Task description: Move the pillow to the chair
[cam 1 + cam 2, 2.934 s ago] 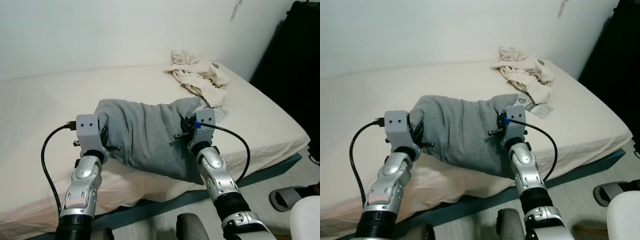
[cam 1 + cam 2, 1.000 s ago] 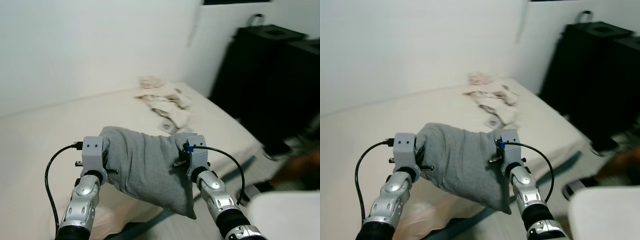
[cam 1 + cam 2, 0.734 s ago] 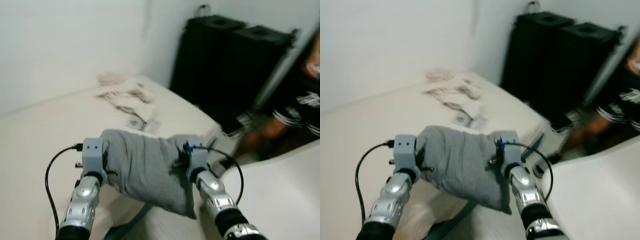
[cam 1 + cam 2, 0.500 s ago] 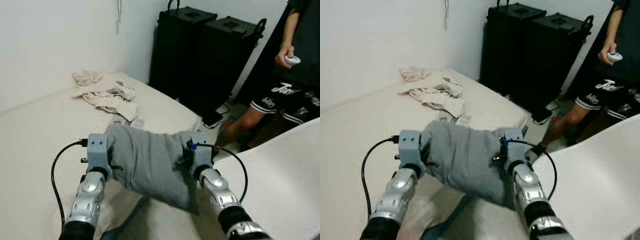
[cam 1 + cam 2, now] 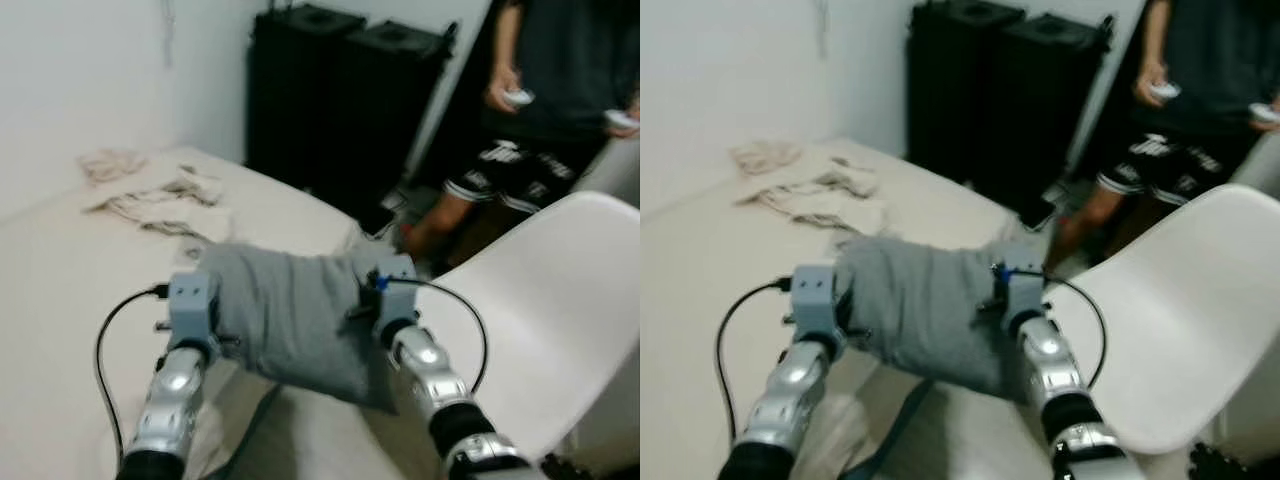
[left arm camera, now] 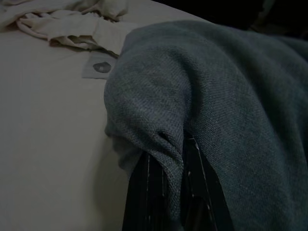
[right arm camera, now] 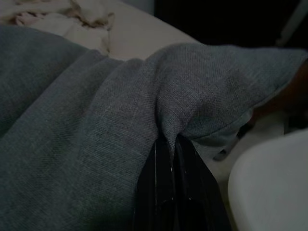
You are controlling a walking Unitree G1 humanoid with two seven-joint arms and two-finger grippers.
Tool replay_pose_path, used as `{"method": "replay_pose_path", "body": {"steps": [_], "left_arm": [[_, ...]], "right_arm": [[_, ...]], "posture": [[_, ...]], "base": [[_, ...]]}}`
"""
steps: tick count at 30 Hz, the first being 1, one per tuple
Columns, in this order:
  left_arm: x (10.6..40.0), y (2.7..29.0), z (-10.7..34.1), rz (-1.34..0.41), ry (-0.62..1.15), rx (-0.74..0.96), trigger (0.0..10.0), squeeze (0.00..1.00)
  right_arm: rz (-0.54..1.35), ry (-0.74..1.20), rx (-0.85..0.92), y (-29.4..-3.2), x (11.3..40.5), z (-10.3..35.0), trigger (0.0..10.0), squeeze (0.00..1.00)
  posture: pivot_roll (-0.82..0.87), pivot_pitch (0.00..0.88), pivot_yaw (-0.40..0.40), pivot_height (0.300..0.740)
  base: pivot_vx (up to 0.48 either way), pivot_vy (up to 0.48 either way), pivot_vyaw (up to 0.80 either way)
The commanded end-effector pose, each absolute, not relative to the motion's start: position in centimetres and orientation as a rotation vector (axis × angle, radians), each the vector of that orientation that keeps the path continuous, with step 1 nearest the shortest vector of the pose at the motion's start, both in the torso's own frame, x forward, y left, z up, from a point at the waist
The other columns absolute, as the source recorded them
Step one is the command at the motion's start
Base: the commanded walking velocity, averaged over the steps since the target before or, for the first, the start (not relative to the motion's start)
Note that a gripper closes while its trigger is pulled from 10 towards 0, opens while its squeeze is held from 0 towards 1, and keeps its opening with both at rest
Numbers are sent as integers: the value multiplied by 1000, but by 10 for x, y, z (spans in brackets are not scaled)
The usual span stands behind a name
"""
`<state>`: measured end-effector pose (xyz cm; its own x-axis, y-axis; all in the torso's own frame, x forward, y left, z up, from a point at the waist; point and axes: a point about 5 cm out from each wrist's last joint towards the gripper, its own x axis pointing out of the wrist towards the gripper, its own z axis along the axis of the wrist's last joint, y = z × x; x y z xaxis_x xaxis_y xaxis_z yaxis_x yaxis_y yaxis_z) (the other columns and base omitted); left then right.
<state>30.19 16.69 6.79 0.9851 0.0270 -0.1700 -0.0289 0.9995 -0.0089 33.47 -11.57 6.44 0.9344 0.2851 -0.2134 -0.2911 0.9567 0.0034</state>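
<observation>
Bedroom, cream bed (image 5: 60, 300) on my left w/ a heap of crumpled cloth (image 5: 150, 195) near the wall, two black cases (image 5: 340, 90) at the back. A person (image 5: 1200, 110) stands by them, a controller in each hand. White chair (image 5: 540, 330) sits to my right front, shell close under my right arm.

I'm holding the grey pillow (image 5: 290, 315) in the air between both arms, above the bed edge and just left of the chair. Left gripper (image 6: 166, 190) is pinched on a fold at one end, right gripper (image 7: 171, 180) pinched on a fold at the other; both grasp only a thin bit of fabric.

Risks, as I judge it: cover could slip out of one pinch and the pillow swing down off the other. The sagging lower corner may catch the chair rim on the way over. The person is near the chair, so a wide swing could brush them.
</observation>
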Motion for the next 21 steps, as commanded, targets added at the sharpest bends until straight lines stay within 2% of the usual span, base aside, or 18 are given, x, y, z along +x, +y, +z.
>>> {"method": "replay_pose_path", "body": {"steps": [1, 21], "left_arm": [[305, 150, 72, -33, 146, -20, 10000, 0], [307, 149, 72, -44, 147, -11, 10000, 0]], "right_arm": [[337, 193, -29, -108, 335, 68, 10000, 0], [321, 195, -15, -107, 335, 67, 10000, 0]], "posture": [[-43, 69, -81, 740], [-49, 67, -68, 740]], "base": [[0, 0, -800], [0, 0, -800]]}}
